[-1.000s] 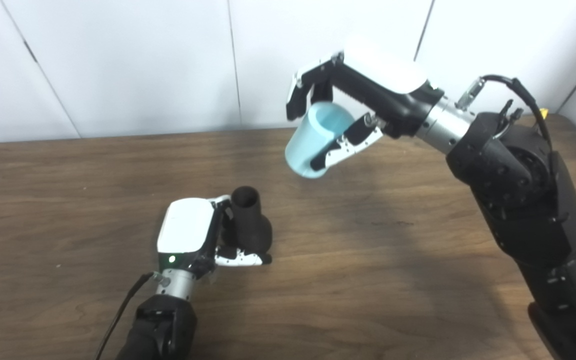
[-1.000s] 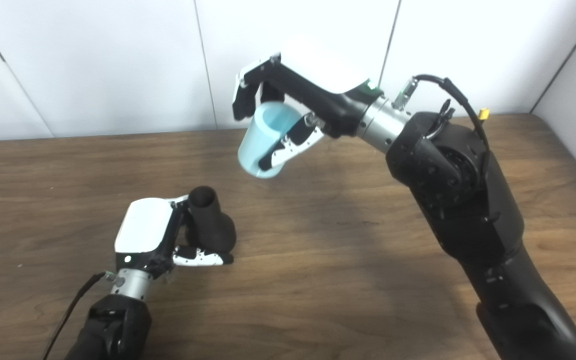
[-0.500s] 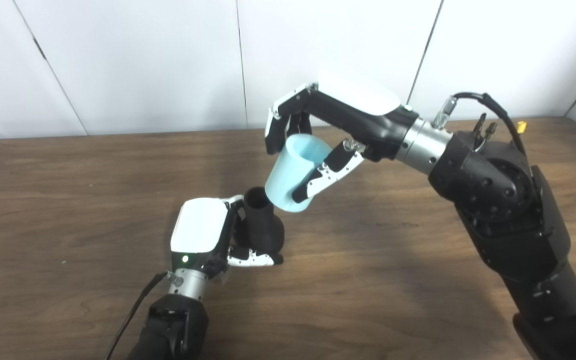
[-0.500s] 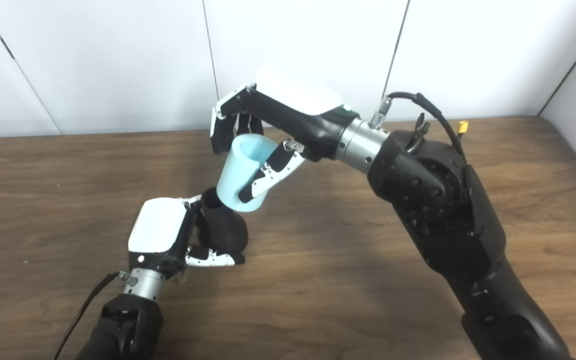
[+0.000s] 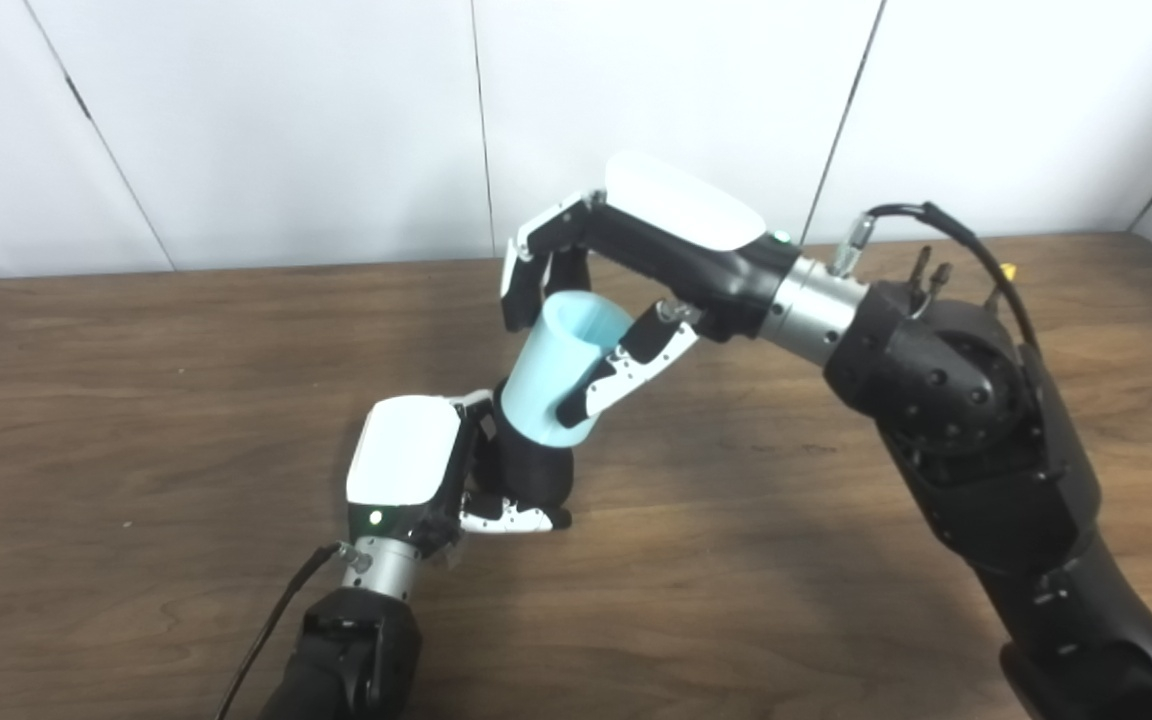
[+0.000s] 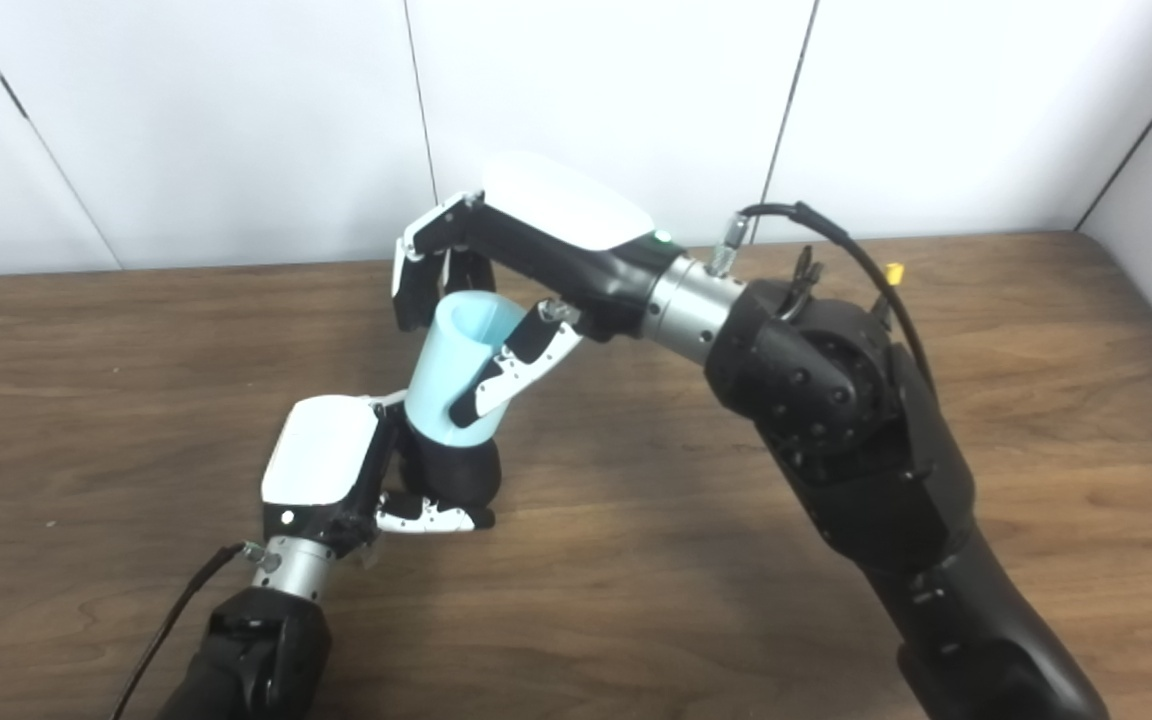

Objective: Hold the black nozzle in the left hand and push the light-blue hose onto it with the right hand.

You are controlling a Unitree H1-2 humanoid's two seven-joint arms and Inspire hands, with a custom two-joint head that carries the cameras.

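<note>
- We see the left forearm come in at the bottom edge, its cable trailing beside it; the left hand (image 5: 414, 480) sits low over the wooden table (image 5: 136, 400), white back plate facing up
- Left hand is wrapped around the black nozzle (image 5: 534, 474); the thumb lies along the front of the nozzle's wide base, the other fingers mostly hidden behind it; nozzle stands roughly upright, base at or just above the tabletop, we cannot tell which
- We only see the nozzle's lower, wider part; its narrow top is hidden inside the light-blue hose (image 5: 561, 368)
- The hose's lower end sits over the nozzle top, touching it; hose is tilted, open upper end leaning toward the far right; how deep it is seated we cannot tell
- Right hand (image 6: 496, 290) is clamped on the hose; thumb (image 6: 501, 378) runs down the near side, fingers (image 6: 411, 285) curl over the far side by the upper rim
- Right arm reaches in from the lower right, wrist raised above the table
- Farthest back: white panelled wall (image 5: 236, 120) behind the table edge
</note>
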